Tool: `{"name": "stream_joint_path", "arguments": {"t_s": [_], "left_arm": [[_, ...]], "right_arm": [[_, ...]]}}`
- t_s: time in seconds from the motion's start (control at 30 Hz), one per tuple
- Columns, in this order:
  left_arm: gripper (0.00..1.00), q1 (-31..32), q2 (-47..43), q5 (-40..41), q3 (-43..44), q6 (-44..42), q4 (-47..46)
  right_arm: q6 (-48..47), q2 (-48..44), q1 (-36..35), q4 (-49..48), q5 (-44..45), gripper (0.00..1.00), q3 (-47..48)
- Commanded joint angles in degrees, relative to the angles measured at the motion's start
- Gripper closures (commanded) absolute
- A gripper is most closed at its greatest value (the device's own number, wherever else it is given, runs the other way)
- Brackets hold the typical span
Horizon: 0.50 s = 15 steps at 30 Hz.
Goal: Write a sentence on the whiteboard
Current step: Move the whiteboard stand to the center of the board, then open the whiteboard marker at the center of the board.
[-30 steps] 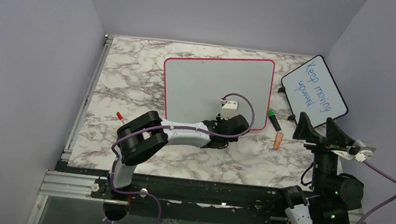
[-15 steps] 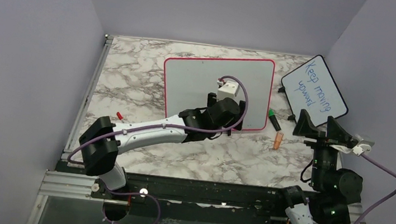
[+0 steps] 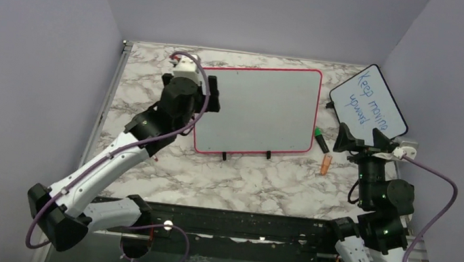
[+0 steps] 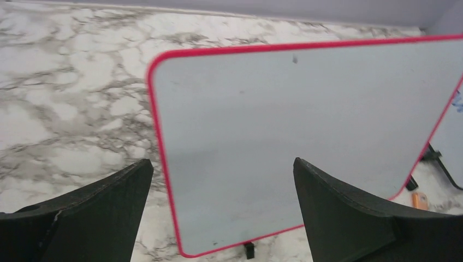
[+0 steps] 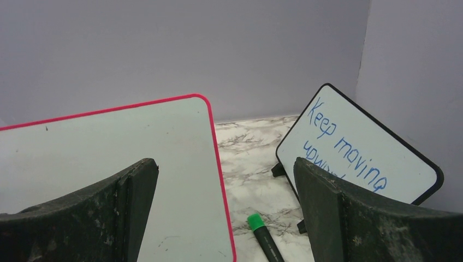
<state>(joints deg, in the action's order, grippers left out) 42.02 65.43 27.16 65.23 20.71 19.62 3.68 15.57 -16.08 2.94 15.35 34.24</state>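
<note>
Across the centre of the overhead view, the large white board with a red-pink frame and rounded corners (image 3: 258, 108) stood propped on small black feet (image 3: 224, 156) on the marble-patterned table (image 3: 150, 75), its face a plain pale grey. Only this view took in both arms whole. The left wrist view alone gave the board's left edge close up, from rounded corner to rounded corner, with a tiny dark speck near the top rim. The right wrist view alone caught the board's upper right corner against the lilac wall and the blue handwriting at reading size.

At the right of the overhead frame leaned a smaller black-framed board (image 3: 370, 102) with blue words "Keep moving upward". A dark marker with a green cap (image 3: 321, 140) and a small orange piece (image 3: 325, 164) lay on the marble between the two boards. The left gripper (image 3: 210, 95) covered the red-framed board's upper left corner from above.

The left arm stretched from the lower left of the frame up to that corner, its fingers spread wide and holding nothing. The right arm stood folded at the lower right, the right gripper (image 3: 362, 138) facing the far wall, fingers likewise apart and empty.
</note>
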Motion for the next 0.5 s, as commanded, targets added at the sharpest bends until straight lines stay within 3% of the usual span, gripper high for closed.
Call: {"name": "stream_joint_path", "arguments": {"t_s": [0.0, 0.23, 0.47], "left_arm": [[0.01, -8.76, -5.99, -1.51, -4.33, -2.54, 2.25], [0.01, -23.78, -6.76, -17.19, -10.09, -1.82, -4.52], [0.01, -25.61, -0.19, -6.27, -13.31, -4.96, -8.8]], "right_arm": [[-2.57, 1.25, -0.27, -1.16, -1.03, 0.0, 0.6], [-6.21, 1.23, -0.27, -2.15, -0.12, 0.0, -1.02], [-7.64, 0.85, -0.32, -4.11, 3.19, 0.04, -5.05]]}}
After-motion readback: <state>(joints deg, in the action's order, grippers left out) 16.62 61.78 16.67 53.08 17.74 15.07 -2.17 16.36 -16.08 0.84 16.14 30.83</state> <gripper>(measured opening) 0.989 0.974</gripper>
